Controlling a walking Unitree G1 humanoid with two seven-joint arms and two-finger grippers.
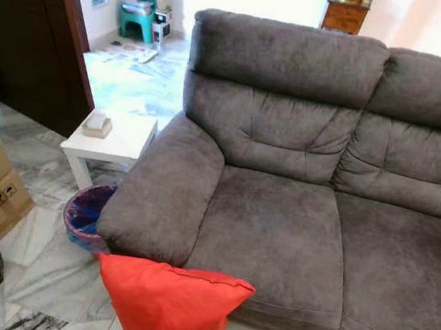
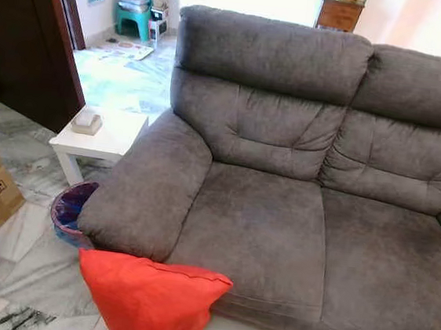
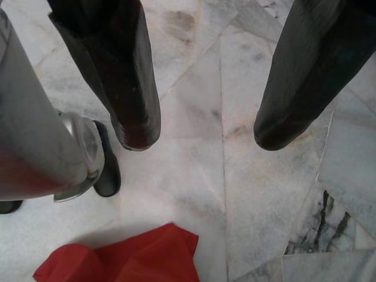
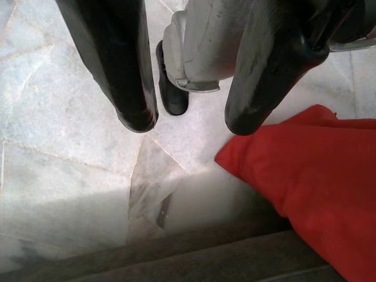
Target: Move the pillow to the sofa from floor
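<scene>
My left claw (image 3: 200, 132) hangs over the marble floor (image 3: 235, 194) with its fingers apart and nothing between them; a corner of the red pillow (image 3: 126, 261) lies below it. My right claw (image 4: 188, 120) is likewise spread wide and empty, the pillow just beside one fingertip, above the floor at the sofa's front edge. From my head, the pillow (image 1: 170, 302) stands before the grey sofa (image 1: 302, 213), near its armrest. Beside that armrest sit a bin (image 1: 83, 215) and a small white desk (image 1: 112, 142).
</scene>
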